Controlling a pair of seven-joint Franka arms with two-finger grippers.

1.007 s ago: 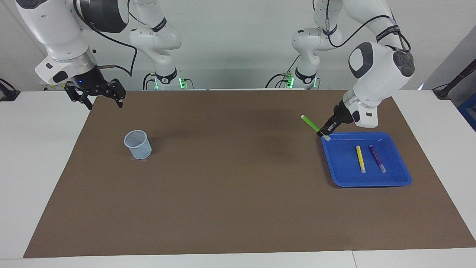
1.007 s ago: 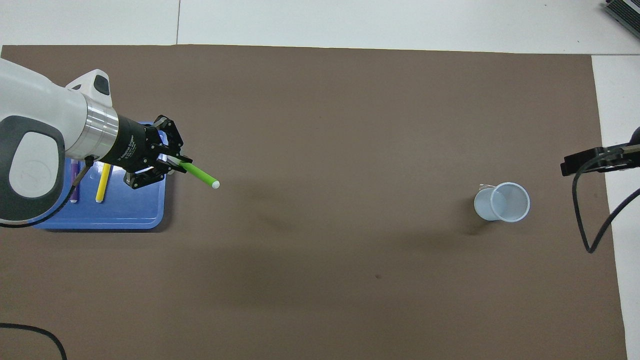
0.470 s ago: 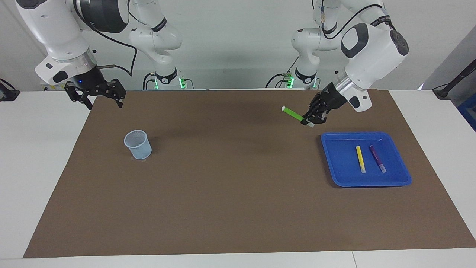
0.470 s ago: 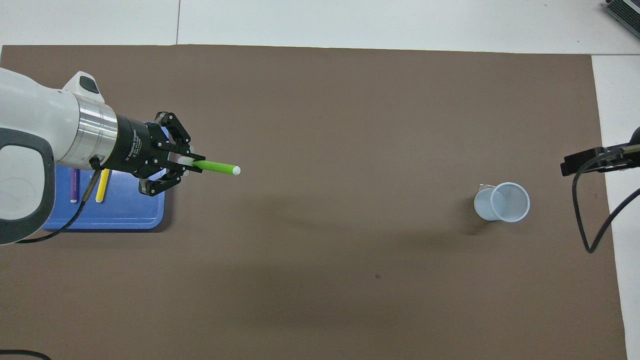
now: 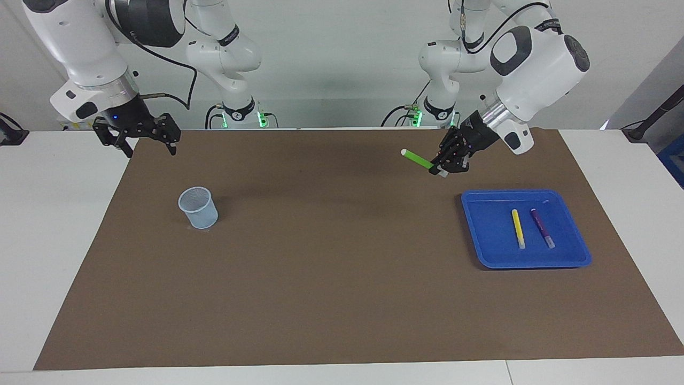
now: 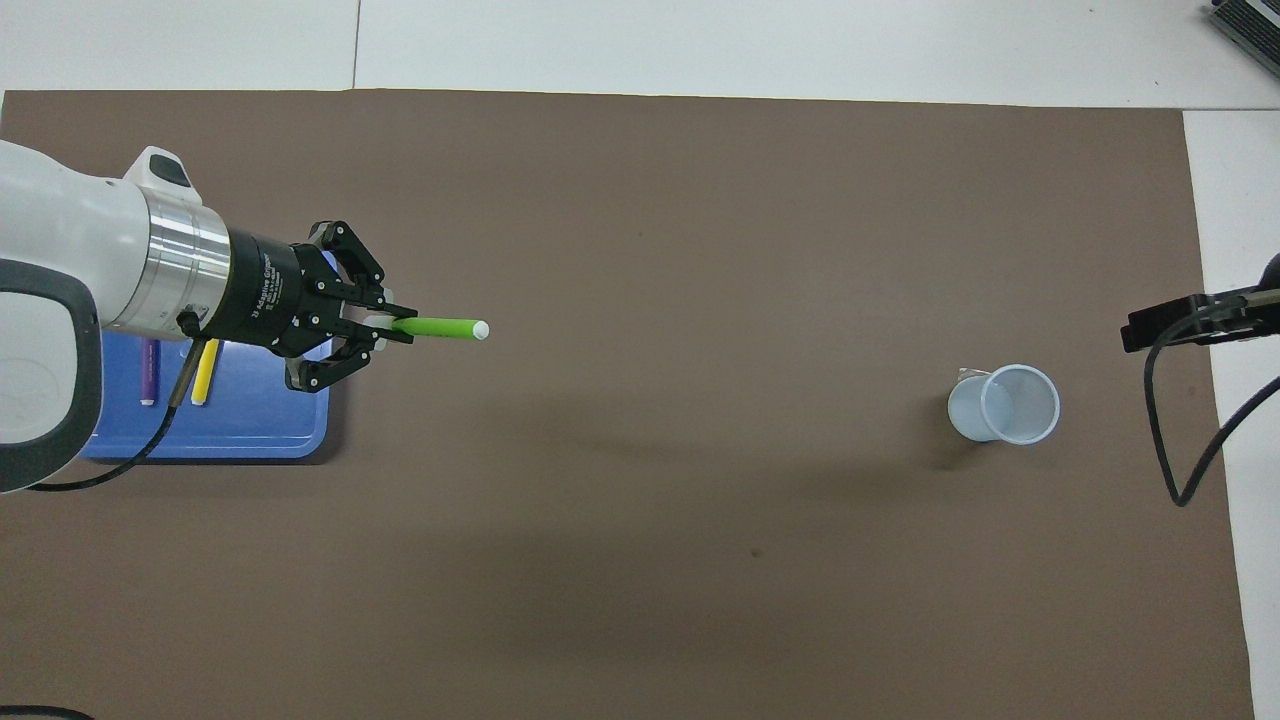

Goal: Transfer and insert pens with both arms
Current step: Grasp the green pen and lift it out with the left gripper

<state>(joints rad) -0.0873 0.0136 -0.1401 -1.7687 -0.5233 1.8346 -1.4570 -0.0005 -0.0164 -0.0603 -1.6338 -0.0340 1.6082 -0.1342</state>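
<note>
- The left gripper point(image 5: 439, 170) has lifted the green pen point(image 5: 417, 158) out of the blue tray point(image 5: 481, 235) and carries it over the brown mat point(image 5: 331, 267) — clamped near one end.
- The yellow pen point(image 5: 518, 228) and purple pen point(image 5: 542, 228) remain in the tray.
- The right gripper point(image 5: 145, 138) waits with its claw spread wide, near the cup point(image 5: 198, 207) — a handover likely comes next.

Bright, even light from above, soft diffuse shadows on the brown mat point(image 5: 331, 278); sharp focus, no glare

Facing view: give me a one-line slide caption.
Left pincer holds the green pen above the brown mat; right pincer waits open near the cup.
</note>
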